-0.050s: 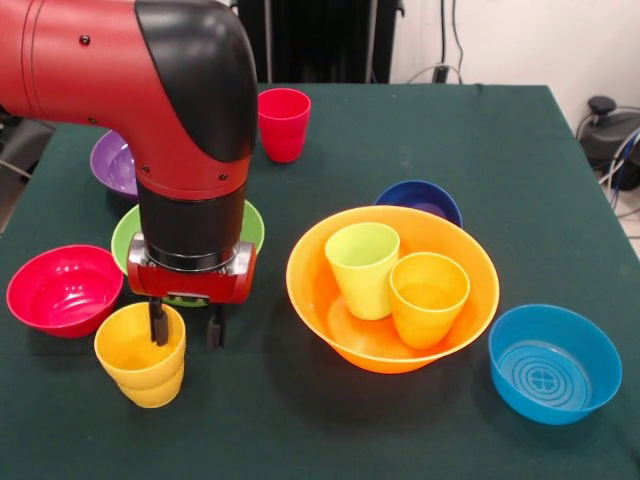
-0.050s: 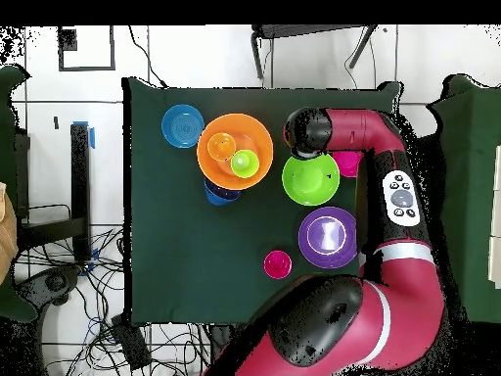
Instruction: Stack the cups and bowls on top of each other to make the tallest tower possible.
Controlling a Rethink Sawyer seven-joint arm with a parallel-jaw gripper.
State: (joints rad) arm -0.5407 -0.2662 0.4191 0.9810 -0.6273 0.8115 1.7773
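— Now, what do you see nearest?
— Your gripper [image 1: 186,327] stands apart-fingered over the yellow cup's [image 1: 141,355] right rim, one finger inside. Open cloth lies in front.
— Farther?
— Right, the orange bowl [image 1: 392,288] holds two cups; the red cup [image 1: 283,124] stands far.

A dark green cloth [image 1: 420,120] is covering the whole table, lying smooth under even, soft lighting. A white wall [image 1: 520,40] is standing behind the table's far right, with dark furniture legs [image 1: 320,40] rising at the far centre and black cables [image 1: 445,60] hanging down the wall. In the overhead view, a pale tiled floor [image 2: 108,59] is surrounding the table, and tangled cables [image 2: 98,294] are lying across it at lower left.
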